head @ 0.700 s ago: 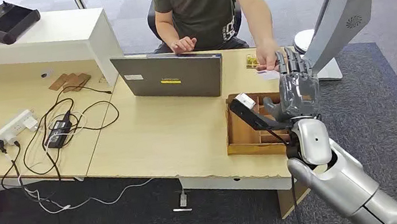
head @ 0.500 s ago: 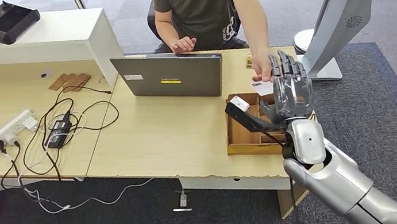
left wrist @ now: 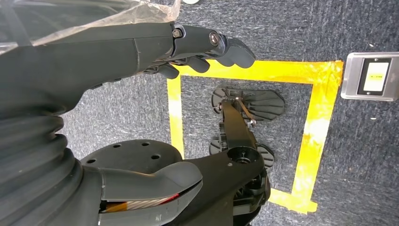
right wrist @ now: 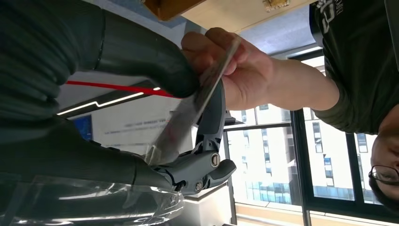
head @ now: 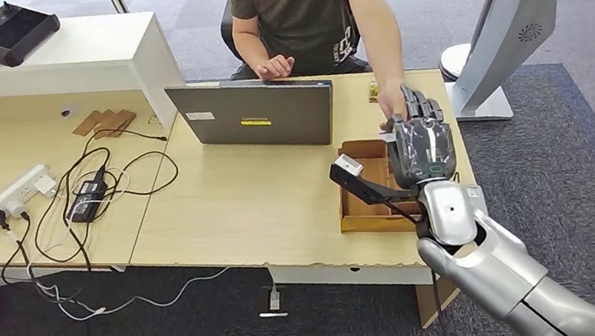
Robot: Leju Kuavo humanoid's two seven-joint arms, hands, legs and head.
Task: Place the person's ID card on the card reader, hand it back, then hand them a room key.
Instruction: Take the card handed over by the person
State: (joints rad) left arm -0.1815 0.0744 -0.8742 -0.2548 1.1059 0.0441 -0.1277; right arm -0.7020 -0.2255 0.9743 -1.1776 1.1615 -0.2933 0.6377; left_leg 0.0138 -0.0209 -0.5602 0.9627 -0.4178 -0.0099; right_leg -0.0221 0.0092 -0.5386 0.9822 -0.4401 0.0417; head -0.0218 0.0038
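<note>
Since the earlier frames the right hand (head: 419,139) has drawn back toward the lower part of the head view and slid left, away from the white stand (head: 509,18) at upper right, and the person's hand (head: 391,103) has followed it with the card.

Going from big to small: the wooden desk (head: 238,202) fills the middle of the head view, with the laptop (head: 257,114) at its upper centre and the person (head: 303,2) seated behind it. Right of centre sits the wooden tray (head: 359,203), and the right hand stands upright over its far edge. In the right wrist view the ID card (right wrist: 197,101) lies between the thumb and the fingers (right wrist: 211,117) while the person's hand also grips its far end, so both appear to hold it. Left hand (left wrist: 197,47) hangs over the carpet, fingers open and holding nothing.

By my reading this is the card handover; whether the reader step is done I cannot tell, and the room key remains
</note>
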